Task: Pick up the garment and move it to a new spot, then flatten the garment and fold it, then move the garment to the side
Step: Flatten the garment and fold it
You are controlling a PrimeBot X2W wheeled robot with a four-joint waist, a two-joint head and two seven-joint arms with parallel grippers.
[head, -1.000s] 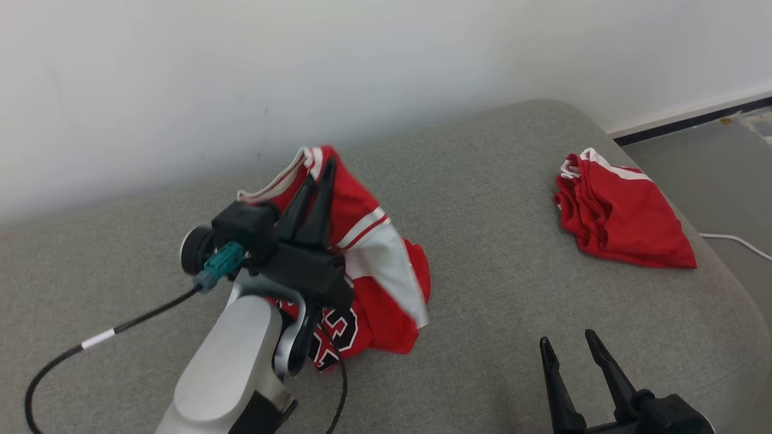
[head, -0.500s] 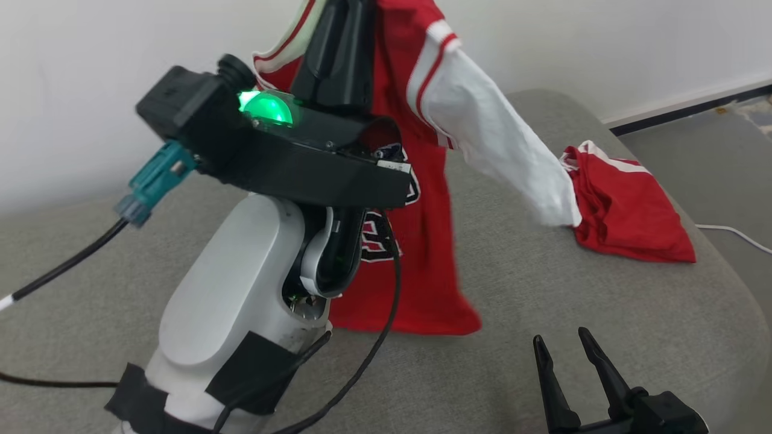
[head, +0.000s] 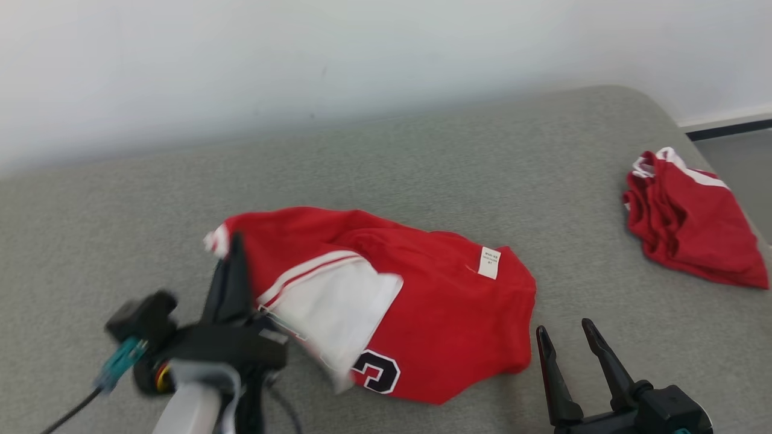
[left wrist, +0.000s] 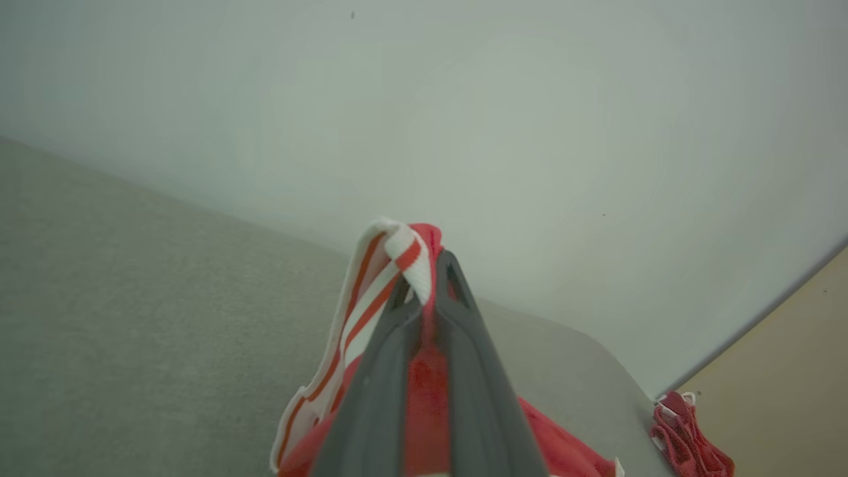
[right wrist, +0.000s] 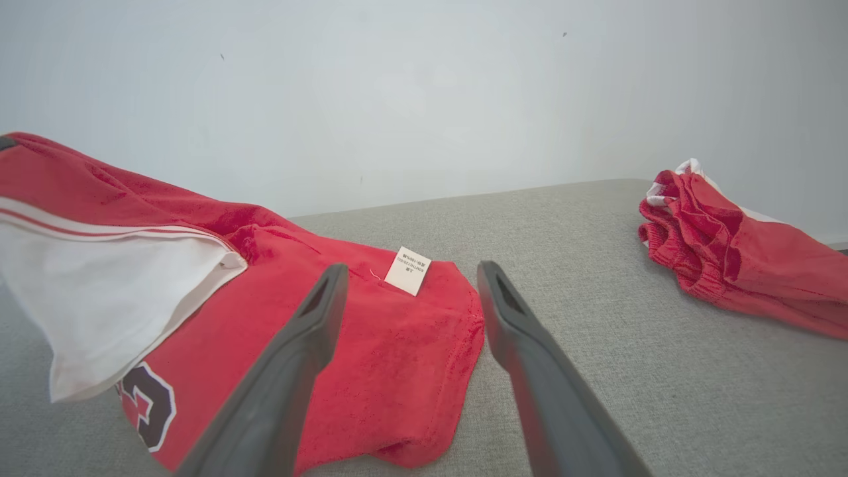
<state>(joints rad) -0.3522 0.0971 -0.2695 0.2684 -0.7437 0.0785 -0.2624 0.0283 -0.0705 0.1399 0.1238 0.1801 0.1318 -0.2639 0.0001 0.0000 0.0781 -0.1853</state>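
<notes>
Two grippers: your left gripper [left wrist: 427, 281] clamps the garment's [head: 434, 301] striped edge [left wrist: 387, 262], probably for spreading it flat; your right gripper [head: 564, 327] waits agape, empty, just beside it.

Bright, soft, even light; slight motion blur

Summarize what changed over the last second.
The left gripper, shut on the red-and-white basketball jersey throughout, swung it high, then laid it back down on the grey fabric cushion, spread wider, white label up. Unchanged: open right gripper idle, crumpled red garment at the cushion's right end. The camera shifted too.
</notes>
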